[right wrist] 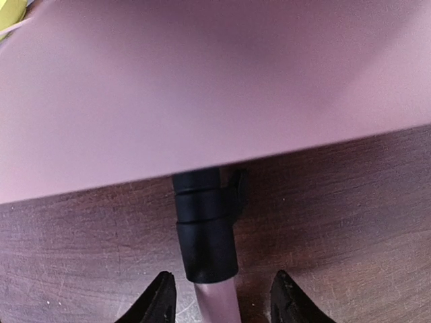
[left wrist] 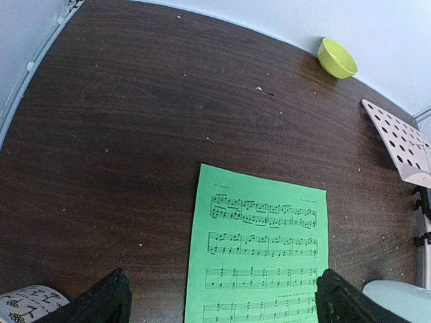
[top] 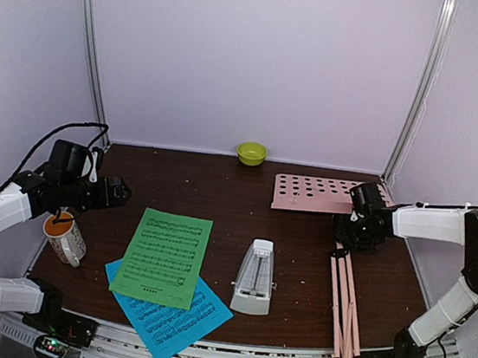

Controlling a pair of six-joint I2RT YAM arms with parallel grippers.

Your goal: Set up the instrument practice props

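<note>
The pink music stand lies flat on the table at the right, its perforated desk (top: 320,194) at the back and its folded legs (top: 343,305) pointing to the front edge. My right gripper (top: 356,233) is low over the joint between them. In the right wrist view its fingers (right wrist: 222,296) straddle the pink pole (right wrist: 217,306) just below a black collar (right wrist: 205,229), with a gap on each side. The green sheet (top: 164,257) lies on the blue sheet (top: 173,324). The metronome (top: 255,277) stands at the middle. My left gripper (top: 119,192) hovers open above the green sheet (left wrist: 262,262).
A white patterned mug (top: 64,238) stands at the left edge, under my left arm. A lime-green bowl (top: 252,153) sits against the back wall. Enclosure walls close in the table at the back and on both sides.
</note>
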